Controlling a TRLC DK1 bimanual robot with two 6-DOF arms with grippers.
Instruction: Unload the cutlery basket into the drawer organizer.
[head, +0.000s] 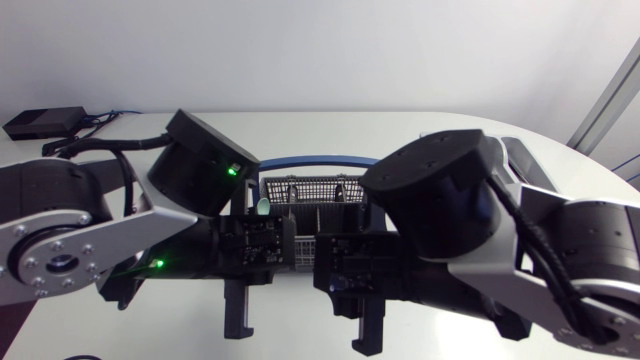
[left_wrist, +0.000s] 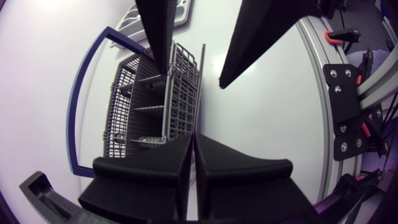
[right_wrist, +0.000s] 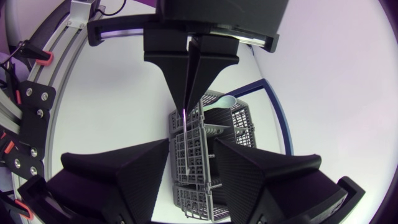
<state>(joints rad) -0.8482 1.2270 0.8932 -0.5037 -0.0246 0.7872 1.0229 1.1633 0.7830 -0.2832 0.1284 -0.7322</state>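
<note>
The grey wire cutlery basket (head: 312, 190) with its blue handle (head: 300, 160) stands mid-table, mostly hidden under both arms. A pale green spoon (right_wrist: 221, 102) stands in a far compartment. My left gripper (left_wrist: 193, 140) is shut, its tips pinching a thin metal piece of cutlery. My right gripper (right_wrist: 198, 180) hangs open above the basket (right_wrist: 193, 149), one finger on each side of it and nothing held. A corner of the white drawer organizer (left_wrist: 134, 18) shows beyond the basket.
A black box (head: 45, 122) with cables sits at the table's far left corner. The white tabletop (left_wrist: 267, 112) lies bare beside the basket, and the table's rounded edge (head: 560, 145) curves round at the far right.
</note>
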